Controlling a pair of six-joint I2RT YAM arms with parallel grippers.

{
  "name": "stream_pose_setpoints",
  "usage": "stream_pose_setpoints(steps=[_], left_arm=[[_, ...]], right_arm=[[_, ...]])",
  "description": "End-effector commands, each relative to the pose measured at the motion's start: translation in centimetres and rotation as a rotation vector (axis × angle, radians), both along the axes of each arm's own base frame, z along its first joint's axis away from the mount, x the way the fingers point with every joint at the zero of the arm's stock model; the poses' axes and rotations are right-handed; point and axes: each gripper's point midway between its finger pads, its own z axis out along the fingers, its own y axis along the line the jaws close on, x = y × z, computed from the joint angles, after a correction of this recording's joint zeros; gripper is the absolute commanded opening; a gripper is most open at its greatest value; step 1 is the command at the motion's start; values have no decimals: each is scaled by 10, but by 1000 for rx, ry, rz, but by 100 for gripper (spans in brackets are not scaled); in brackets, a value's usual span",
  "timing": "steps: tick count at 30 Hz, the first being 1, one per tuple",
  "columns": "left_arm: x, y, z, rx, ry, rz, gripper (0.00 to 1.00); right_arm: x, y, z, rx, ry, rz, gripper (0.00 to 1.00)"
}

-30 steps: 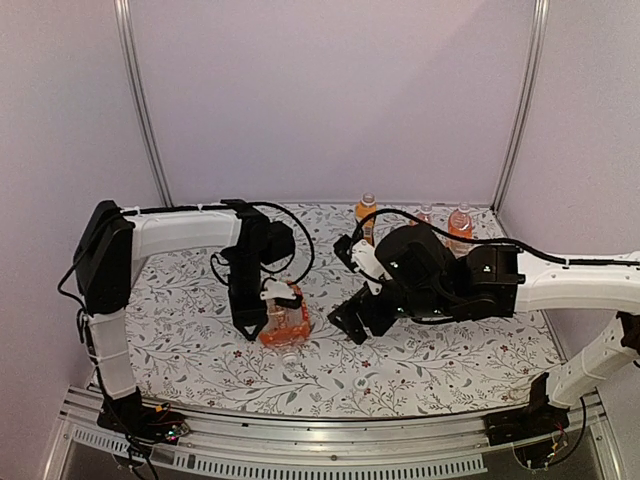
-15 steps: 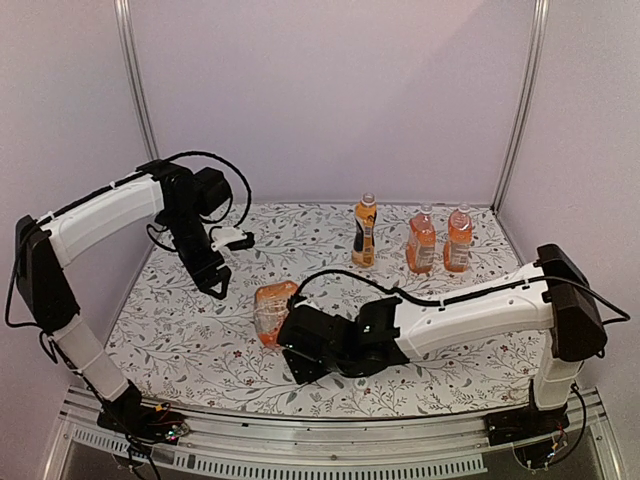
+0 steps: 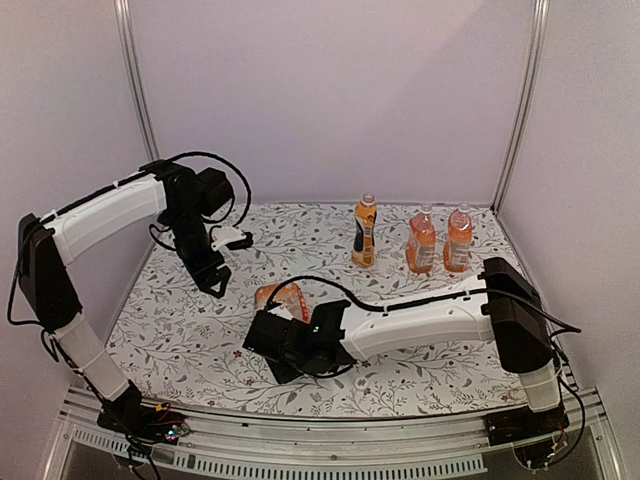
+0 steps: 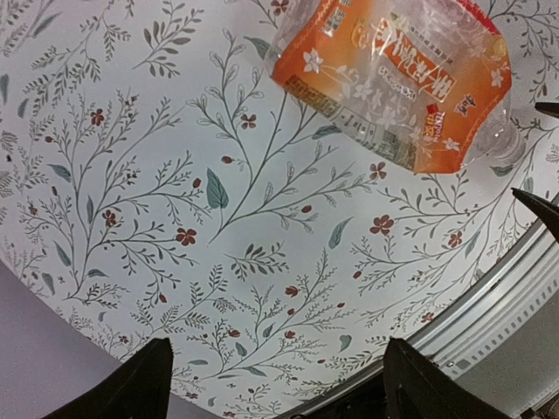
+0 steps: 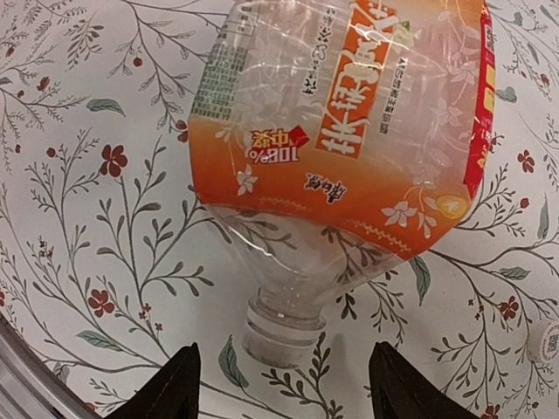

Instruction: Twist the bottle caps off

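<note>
Squat orange-labelled bottle (image 5: 349, 148) lies on its side at the near centre of the table (image 3: 470, 365), long axis far-to-near, neck pointing near toward the right gripper (image 5: 284, 353), whose jaws stand apart, grasping nothing; left gripper (image 4: 278, 349), far-left, likewise released.

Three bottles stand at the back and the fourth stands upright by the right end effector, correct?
Not quite: the fourth bottle lies on its side by the right end effector, as the right wrist view shows. Three bottles do stand at the back.
</note>
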Motion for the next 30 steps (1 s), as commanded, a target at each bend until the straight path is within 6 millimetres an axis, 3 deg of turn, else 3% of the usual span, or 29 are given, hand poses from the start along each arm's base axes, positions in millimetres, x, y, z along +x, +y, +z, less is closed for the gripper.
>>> stream_pose_setpoints(steps=[1,20,23,25,28,30], left_arm=[[-29,15,4,50,109,3,84],[-38,11,10,5,120,-8,84],[-39,12,12,5,116,-10,84],[-40,12,13,2,114,-10,84],[-42,14,20,-1,101,-12,83],[-43,17,39,-6,62,-15,83]], right_arm=[[15,-12,-12,-94,-46,-46,63],[35,-14,-44,-30,120,38,40],[34,-18,-49,-37,131,27,25],[34,-19,-46,-32,129,22,14],[31,-14,-25,15,137,38,1],[26,-10,-1,63,147,68,0]])
